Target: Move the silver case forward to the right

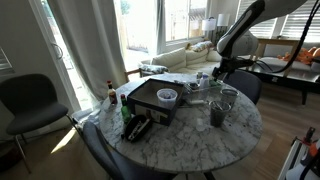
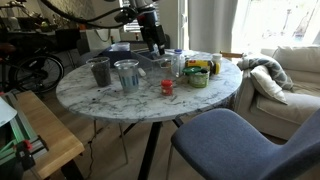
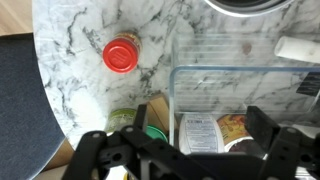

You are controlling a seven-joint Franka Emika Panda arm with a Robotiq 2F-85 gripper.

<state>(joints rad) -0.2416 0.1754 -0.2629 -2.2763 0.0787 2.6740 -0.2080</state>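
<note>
The wrist view shows a clear, silvery-walled rectangular case (image 3: 240,90) on the marble table (image 3: 80,90), with a labelled white bottle and a round tub inside. My gripper (image 3: 207,128) is open just above it. The left finger is outside the case's left wall and the right finger is near its right side. I cannot tell whether the fingers touch it. In both exterior views the gripper (image 1: 213,75) (image 2: 155,45) hangs low over the table's cluttered side, and the case itself is hard to make out there.
A red-capped jar (image 3: 120,55) (image 2: 167,87) and a green bowl (image 2: 198,78) stand close to the case. Two cups (image 2: 100,72) (image 2: 127,75) stand further along. A dark tray (image 1: 150,105) with a bowl (image 1: 167,97), an open black case (image 1: 137,127) and a bottle (image 1: 111,92) are on the table. A blue chair (image 2: 230,140) stands by it.
</note>
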